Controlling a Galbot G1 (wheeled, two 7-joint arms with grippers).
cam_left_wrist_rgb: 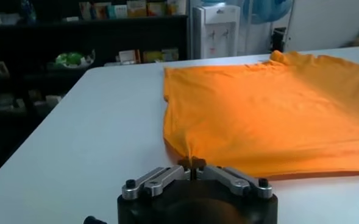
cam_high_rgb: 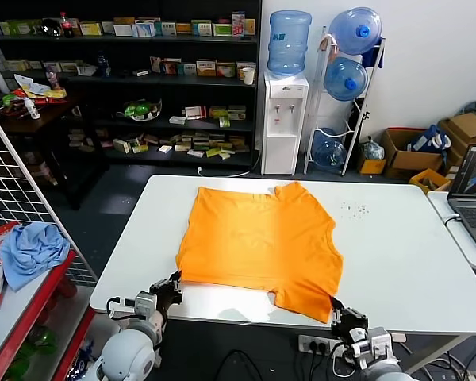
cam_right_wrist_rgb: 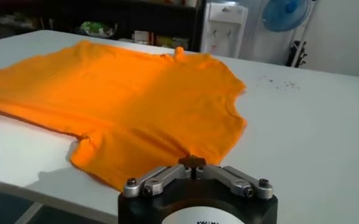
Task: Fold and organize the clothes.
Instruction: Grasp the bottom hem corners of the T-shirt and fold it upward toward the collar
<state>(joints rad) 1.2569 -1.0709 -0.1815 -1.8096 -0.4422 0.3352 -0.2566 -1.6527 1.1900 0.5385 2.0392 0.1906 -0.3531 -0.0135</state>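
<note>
Right along the near edge of the white table (cam_high_rgb: 412, 262), both grippers sit at the near side of the orange T-shirt (cam_high_rgb: 258, 238), which lies spread flat in the middle of the tabletop with its collar toward the right. Bare table runs wide on the right of the shirt and in a narrower band on its left, with a strip free behind the shirt; a scatter of small dark specks (cam_high_rgb: 353, 209) marks the surface toward the far right. Past the right end stands a second table bearing a laptop (cam_high_rgb: 474, 194), and on the left a red-edged shelf holds a crumpled light blue cloth (cam_high_rgb: 32, 250). The tabletop looks smooth and hard, rounded at its corners; the shirt is soft, matt and plain, short-sleeved, with shallow ripples and a hem that lifts slightly. The left gripper (cam_left_wrist_rgb: 192, 165) has its fingers pressed together on the shirt's near left corner, where the fabric gathers into a small pucker. The right gripper (cam_right_wrist_rgb: 192, 163) is likewise closed at the near right corner, on the edge by the sleeve, and seems to pinch the cloth there, though the contact itself is partly hidden by the fingers.
</note>
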